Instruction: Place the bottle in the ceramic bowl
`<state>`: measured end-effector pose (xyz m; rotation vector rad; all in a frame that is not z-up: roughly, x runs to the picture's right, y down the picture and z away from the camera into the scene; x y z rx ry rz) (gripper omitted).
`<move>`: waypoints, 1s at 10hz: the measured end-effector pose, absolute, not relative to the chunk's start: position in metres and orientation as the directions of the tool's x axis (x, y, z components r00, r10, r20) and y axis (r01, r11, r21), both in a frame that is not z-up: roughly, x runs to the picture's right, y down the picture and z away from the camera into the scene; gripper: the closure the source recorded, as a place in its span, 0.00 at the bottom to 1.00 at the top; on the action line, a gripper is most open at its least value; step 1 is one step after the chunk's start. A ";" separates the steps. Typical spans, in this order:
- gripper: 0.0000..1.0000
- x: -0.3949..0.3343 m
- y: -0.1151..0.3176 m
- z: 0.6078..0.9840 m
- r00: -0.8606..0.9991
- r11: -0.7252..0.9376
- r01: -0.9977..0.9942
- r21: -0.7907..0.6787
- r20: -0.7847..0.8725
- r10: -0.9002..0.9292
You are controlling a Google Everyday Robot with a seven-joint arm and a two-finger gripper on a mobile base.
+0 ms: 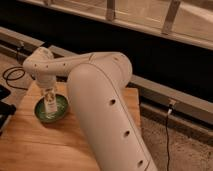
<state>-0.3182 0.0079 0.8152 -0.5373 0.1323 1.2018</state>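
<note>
The green ceramic bowl (62, 112) sits on the left part of the wooden table (35, 147). The small white bottle (50, 104) stands upright over the middle of the bowl, its lower end inside the rim. My gripper (48, 95) reaches down from the white arm above the bowl and is shut on the bottle's upper part. The arm's large white body covers the table's right half. I cannot tell whether the bottle's base touches the bowl.
A black cable (11, 75) coils on the floor left of the table. A dark object (4, 109) sits at the left edge. A metal rail (165, 95) runs behind the table. A thin cable (167, 131) hangs at the right.
</note>
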 end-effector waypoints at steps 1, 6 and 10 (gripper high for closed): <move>0.87 -0.317 0.008 0.816 0.369 0.252 -0.912 -0.324 -0.376 0.850; 0.39 -0.315 0.007 0.816 0.367 0.252 -0.913 -0.321 -0.375 0.851; 0.20 -0.316 0.007 0.816 0.367 0.252 -0.913 -0.322 -0.375 0.851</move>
